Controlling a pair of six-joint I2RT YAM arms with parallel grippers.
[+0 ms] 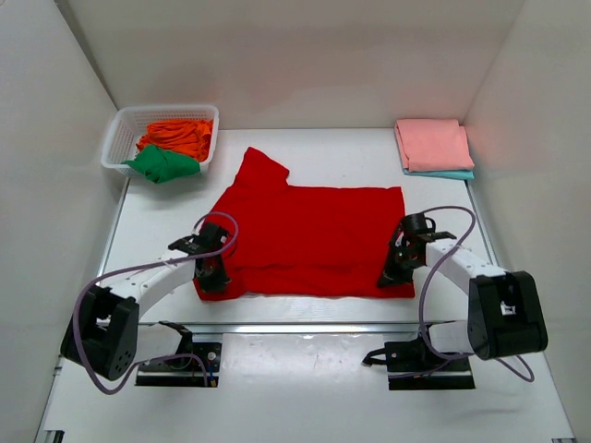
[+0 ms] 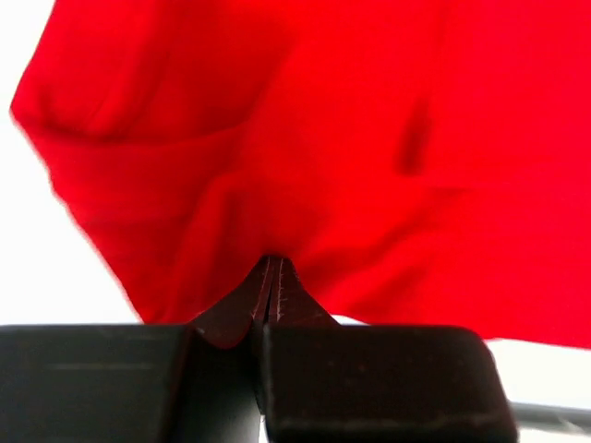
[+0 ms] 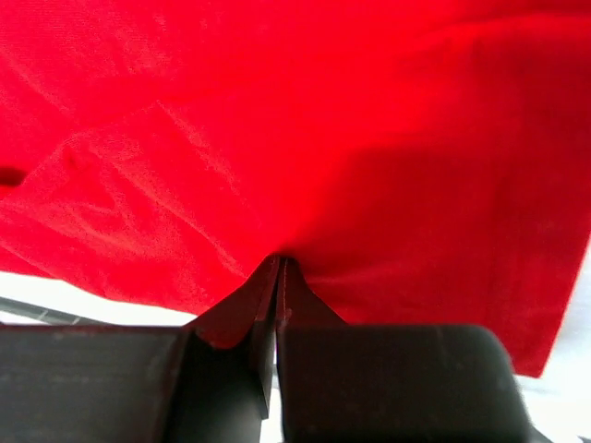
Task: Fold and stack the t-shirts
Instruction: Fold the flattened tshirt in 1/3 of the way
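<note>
A bright red t-shirt point(image 1: 309, 235) lies spread in the middle of the table, one sleeve toward the back left and its near part folded over. My left gripper point(image 1: 211, 277) is shut on the shirt's near left corner; in the left wrist view the fingertips point(image 2: 270, 263) pinch red cloth point(image 2: 323, 138). My right gripper point(image 1: 392, 273) is shut on the near right edge; in the right wrist view the tips point(image 3: 280, 261) pinch red cloth point(image 3: 305, 120). A salmon pink shirt point(image 1: 433, 143) lies folded on a light blue one point(image 1: 443, 173) at the back right.
A white lattice basket point(image 1: 125, 132) at the back left holds an orange shirt point(image 1: 180, 136) and a green shirt point(image 1: 162, 164). White walls enclose the table on the left, right and back. The arm bases point(image 1: 185, 355) sit at the near edge.
</note>
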